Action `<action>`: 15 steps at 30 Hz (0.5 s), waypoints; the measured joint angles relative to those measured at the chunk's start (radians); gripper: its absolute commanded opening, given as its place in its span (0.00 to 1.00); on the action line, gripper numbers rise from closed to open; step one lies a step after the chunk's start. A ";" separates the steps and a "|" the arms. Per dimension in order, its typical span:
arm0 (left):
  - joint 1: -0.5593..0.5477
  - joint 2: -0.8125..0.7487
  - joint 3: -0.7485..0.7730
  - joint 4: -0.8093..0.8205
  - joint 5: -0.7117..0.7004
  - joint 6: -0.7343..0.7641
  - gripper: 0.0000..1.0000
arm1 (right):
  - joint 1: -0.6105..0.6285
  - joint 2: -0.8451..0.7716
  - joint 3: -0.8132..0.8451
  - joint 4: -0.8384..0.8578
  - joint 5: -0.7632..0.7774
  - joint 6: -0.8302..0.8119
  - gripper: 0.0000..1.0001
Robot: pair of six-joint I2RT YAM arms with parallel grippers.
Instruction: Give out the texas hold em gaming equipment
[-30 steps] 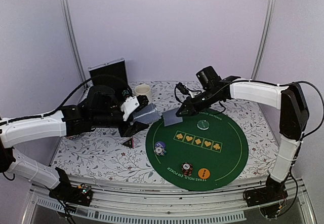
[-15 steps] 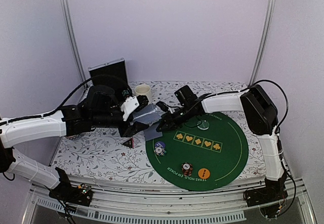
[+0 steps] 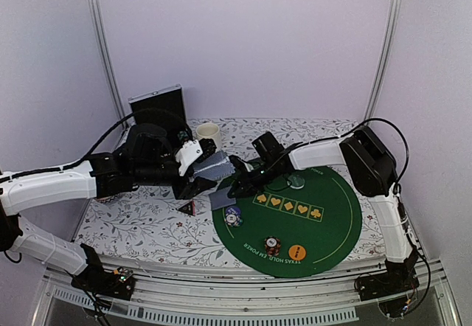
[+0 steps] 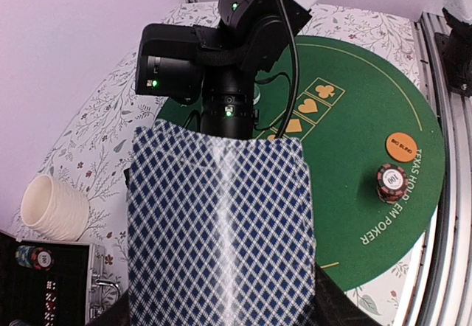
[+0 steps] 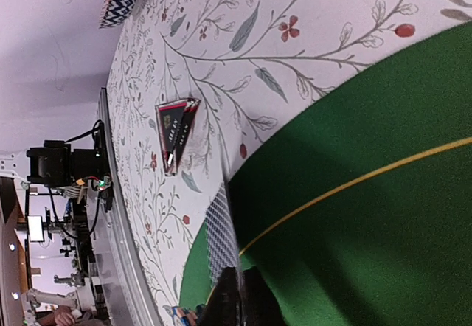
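Observation:
My left gripper (image 3: 198, 176) is part open around a deck of playing cards (image 3: 214, 165), held face down above the table left of the green mat (image 3: 324, 226). The checked card backs fill the left wrist view (image 4: 221, 230) and hide the fingers. My right gripper (image 3: 233, 191) is opening slightly around one playing card (image 3: 221, 199) at the mat's left edge. That card shows edge-on in the right wrist view (image 5: 219, 237), low over the mat rim. On the mat are a blue-white chip stack (image 3: 234, 215), a dark red stack (image 3: 272, 245), an orange disc (image 3: 297, 252) and a pale green stack (image 3: 296, 181). The black-red triangular token (image 3: 187, 208) lies left of the mat.
A cream mug (image 3: 208, 132) and an open silver-edged black case (image 3: 157, 108) stand at the back left. The right arm reaches across the back of the mat, close to my left gripper. The floral tablecloth (image 3: 133, 223) runs to a metal rail at the near edge.
My right gripper has swung left from the mat's back edge to its left edge and come down low, carrying the single card. The left arm and the deck have not moved.

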 measured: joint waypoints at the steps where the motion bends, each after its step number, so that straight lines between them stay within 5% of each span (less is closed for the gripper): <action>1: 0.000 0.000 0.000 0.000 0.001 0.000 0.57 | 0.000 0.006 0.006 -0.009 0.009 -0.002 0.33; 7: 0.000 0.000 0.000 0.000 0.010 0.004 0.57 | 0.000 -0.001 0.047 -0.069 0.098 -0.032 0.72; 10: 0.000 0.000 0.000 0.000 0.019 0.007 0.57 | -0.002 -0.053 0.045 -0.118 0.169 -0.073 1.00; 15: 0.000 0.000 0.000 0.000 0.023 0.014 0.57 | -0.008 -0.276 -0.037 -0.117 0.219 -0.124 0.99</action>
